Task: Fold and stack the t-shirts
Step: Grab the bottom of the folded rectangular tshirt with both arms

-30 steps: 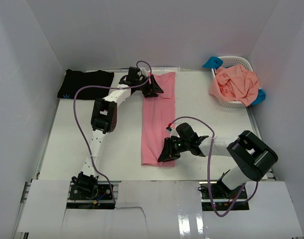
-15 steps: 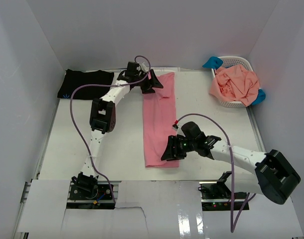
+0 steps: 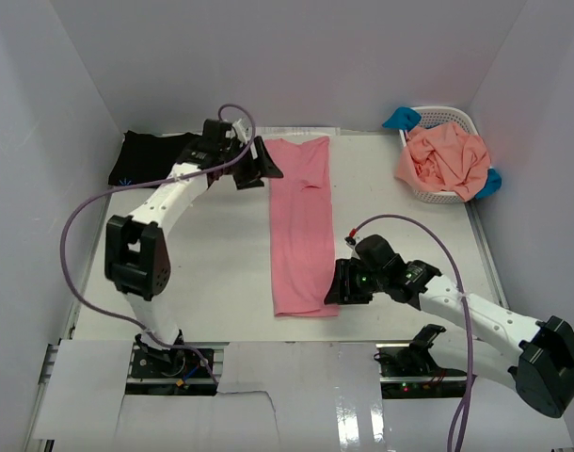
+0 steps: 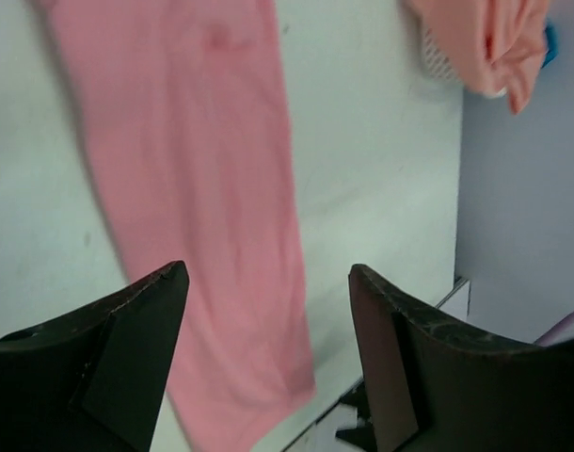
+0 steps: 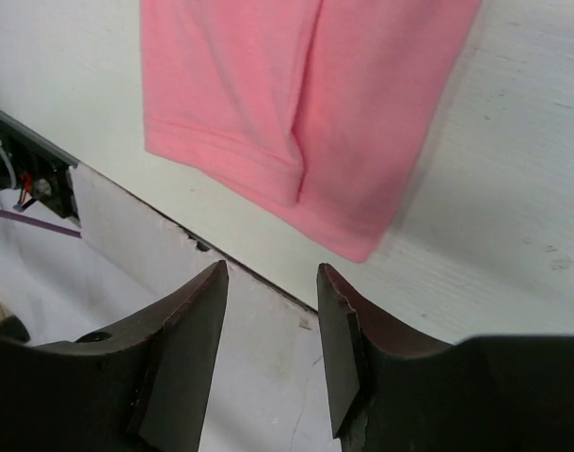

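The rose-pink t-shirt lies folded into a long narrow strip down the middle of the table; it also shows in the left wrist view and the right wrist view. My left gripper is open and empty just left of the strip's far end. My right gripper is open and empty just right of its near end. The black t-shirt with a tiny blue mark lies folded at the far left. The salmon-orange t-shirt fills the basket, with bits of the bright blue t-shirt at its edges.
The white lattice basket stands at the far right corner. White walls close in the table on three sides. The table's near edge runs just below the pink strip's end.
Both grippers have let go of the pink t-shirt and drawn off sideways, the left one to the left, the right one to the right. The strip lies flat.
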Robot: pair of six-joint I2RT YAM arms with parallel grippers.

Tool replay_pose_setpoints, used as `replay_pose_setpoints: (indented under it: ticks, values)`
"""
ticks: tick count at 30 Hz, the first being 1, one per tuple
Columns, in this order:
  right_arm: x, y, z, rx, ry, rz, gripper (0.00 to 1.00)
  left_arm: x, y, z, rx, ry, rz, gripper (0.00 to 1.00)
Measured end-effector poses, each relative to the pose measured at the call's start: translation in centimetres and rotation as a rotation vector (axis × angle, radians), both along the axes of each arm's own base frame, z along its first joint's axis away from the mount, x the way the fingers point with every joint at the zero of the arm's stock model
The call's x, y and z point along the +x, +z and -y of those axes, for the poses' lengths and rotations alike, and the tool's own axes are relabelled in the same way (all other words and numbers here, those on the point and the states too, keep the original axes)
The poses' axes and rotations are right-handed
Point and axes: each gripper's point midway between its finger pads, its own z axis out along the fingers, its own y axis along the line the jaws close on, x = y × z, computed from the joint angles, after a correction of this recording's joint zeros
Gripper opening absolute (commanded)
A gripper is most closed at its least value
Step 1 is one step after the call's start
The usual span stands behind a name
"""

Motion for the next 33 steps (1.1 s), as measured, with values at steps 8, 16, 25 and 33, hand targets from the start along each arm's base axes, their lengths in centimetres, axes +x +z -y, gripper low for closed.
replay_pose_setpoints:
  ticks: [8, 16, 25, 33]
  values:
    - [1.8, -1.7, 2.2, -0.049, -0.066, -0.007, 0.47, -16.4, -5.5, -6.2, 0.128, 0.037, -0.161, 0.88]
    - [2.0, -4.5, 3.8, -0.018, -0.084, -0.114, 0.47, -23.5, -7.1, -7.2, 0.064, 0.065, -0.148, 0.86]
    - [0.7, -5.4, 2.5, 0.064, -0.024, -0.188, 0.47, -30.2, -16.1, -4.3, 0.191, -0.065, -0.386, 0.84]
    - [0.8, -5.9, 2.1, 0.08, -0.018, -0.197, 0.47, -29.6, -16.7, -2.2, 0.154, -0.074, -0.364, 0.84]
